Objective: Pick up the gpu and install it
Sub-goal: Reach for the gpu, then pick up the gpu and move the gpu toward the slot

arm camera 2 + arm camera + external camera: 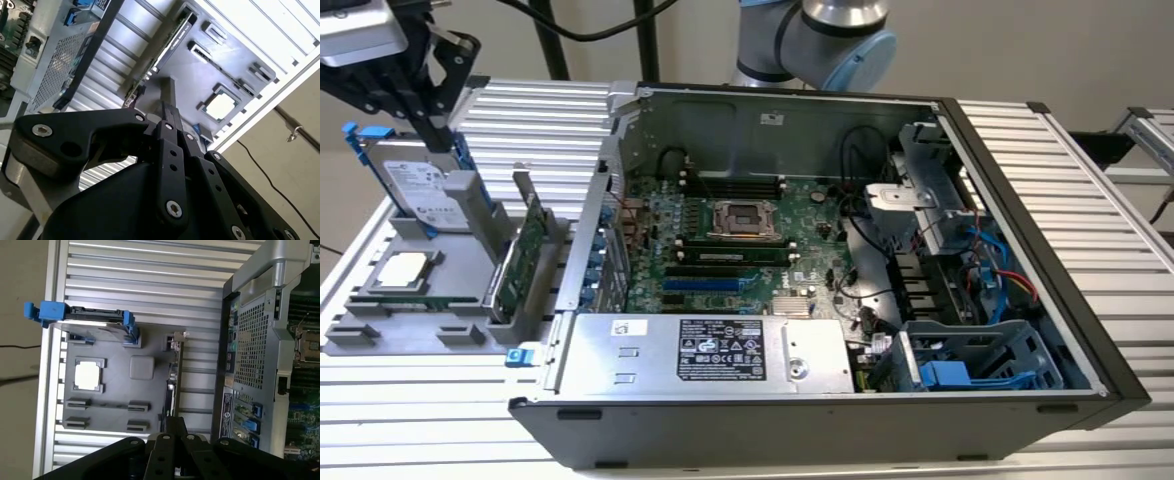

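Observation:
The gpu (520, 262) is a thin green card with a silver bracket. It stands on edge in a grey holder tray (400, 335) at the exterior view's left, beside the open computer case (854, 250). My gripper (450, 138) hangs high above the tray's far end, near the upright hard drive (420, 190), well clear of the card. Its black fingers are pressed together and hold nothing. In both wrist views the gpu (172, 40) (172, 377) is seen edge-on past the gripper (169, 92) (176, 422).
A square silver CPU chip (403, 270) (87, 375) lies flat on the tray. The blue-railed hard drive (95, 320) stands at its far end. The case wall (594, 230) rises right beside the card. Ribbed metal table (427, 420) surrounds everything.

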